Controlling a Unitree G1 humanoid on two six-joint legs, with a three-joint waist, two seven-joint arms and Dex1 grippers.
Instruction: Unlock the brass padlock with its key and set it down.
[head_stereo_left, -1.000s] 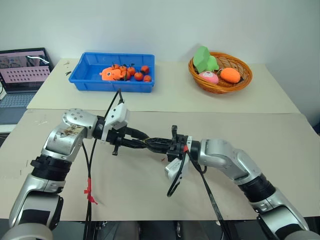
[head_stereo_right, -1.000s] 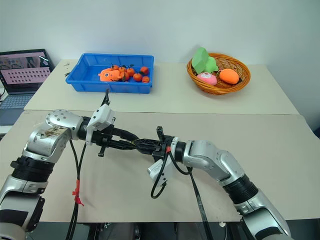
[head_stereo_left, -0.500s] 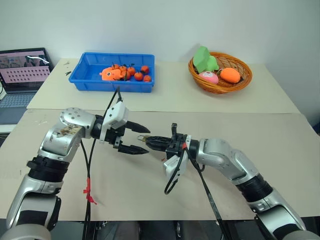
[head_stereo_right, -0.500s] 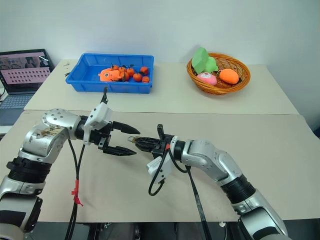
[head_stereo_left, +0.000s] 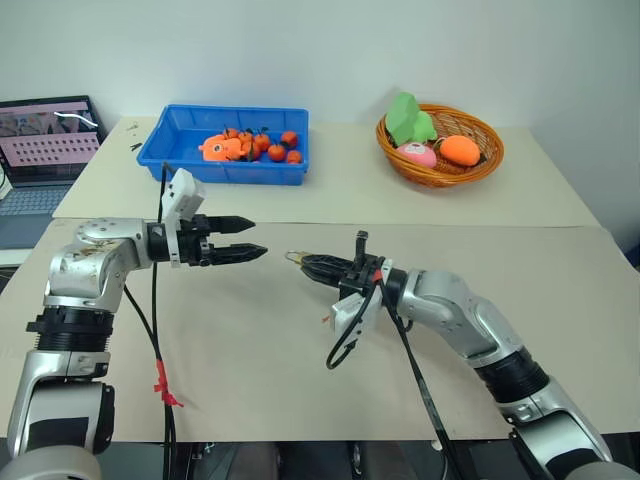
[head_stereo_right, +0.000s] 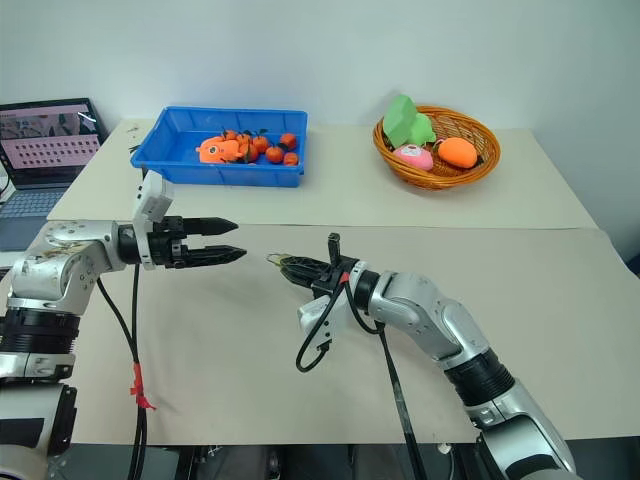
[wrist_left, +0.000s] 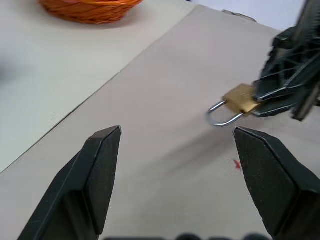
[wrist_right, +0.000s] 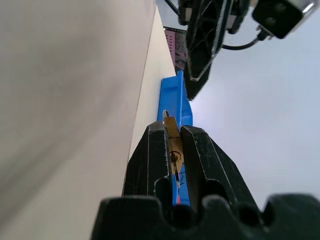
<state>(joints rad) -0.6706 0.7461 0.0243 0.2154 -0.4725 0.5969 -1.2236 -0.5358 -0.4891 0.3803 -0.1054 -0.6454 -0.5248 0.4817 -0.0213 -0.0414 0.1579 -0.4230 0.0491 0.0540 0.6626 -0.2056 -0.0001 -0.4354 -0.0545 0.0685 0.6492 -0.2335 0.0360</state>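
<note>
The padlock sits just right of the frame's middle in the left wrist view, its brass body pinched between the tips of the right gripper, its silvery shackle sticking out free toward the left gripper. In the left eye view it hangs above the tabletop at mid-frame, a little left of centre. The right gripper's fingers are closed tight on the brass body, which shows as a thin gold strip between them in the right wrist view.

The left gripper is to the left of the padlock, apart from it, pointing at it with its two black fingers spread wide and nothing between them.

On the table a small red speck lies below the padlock. In the upper left is a blue bin of small orange fruit, in the upper right a wicker basket of toys, and at the far left edge a laptop.
</note>
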